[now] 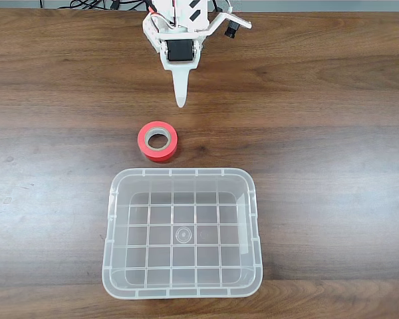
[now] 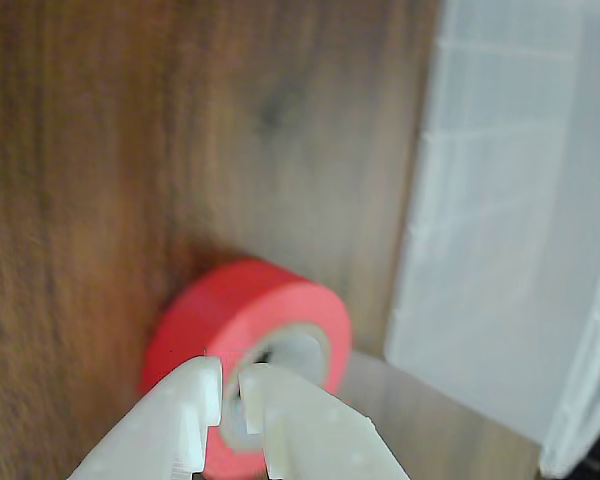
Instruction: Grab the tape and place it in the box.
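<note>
The tape (image 1: 157,141) is a small red-orange roll with a beige core, lying flat on the wooden table just above the box's far rim in the fixed view. The box (image 1: 183,232) is a large clear plastic bin with a grid bottom and nothing in it. My gripper (image 1: 181,100) points toward the tape from the top of the picture, its tip a short way off and slightly right of the roll. In the wrist view the white gripper (image 2: 230,378) has its jaws nearly together with nothing between them, the tape (image 2: 250,305) shows just beyond the tips, and the box (image 2: 510,250) is at the right.
The wooden table (image 1: 319,133) stretches bare to the left and right of the tape and box. Black cables (image 1: 100,5) lie along the far edge behind the arm's base.
</note>
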Controlling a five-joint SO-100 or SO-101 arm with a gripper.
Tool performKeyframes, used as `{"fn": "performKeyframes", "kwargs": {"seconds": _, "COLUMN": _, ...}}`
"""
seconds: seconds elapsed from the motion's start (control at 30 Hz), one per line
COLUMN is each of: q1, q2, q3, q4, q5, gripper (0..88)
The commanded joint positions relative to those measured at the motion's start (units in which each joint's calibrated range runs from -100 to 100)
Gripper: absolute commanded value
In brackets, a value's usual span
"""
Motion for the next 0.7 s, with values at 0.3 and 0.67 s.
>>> {"fn": "performKeyframes", "kwargs": {"seconds": 0.3, "q1": 5.8, "q2": 13.9, "q3": -24.4, "q4": 0.5, "q5": -0.2, "gripper": 1.2}}
{"fn": "performKeyframes", "kwargs": {"seconds": 0.67, "q1": 9.3, "q2": 48.4, "q3": -54.5, "q4": 6.5, "q5": -5.5, "gripper": 1.2}}
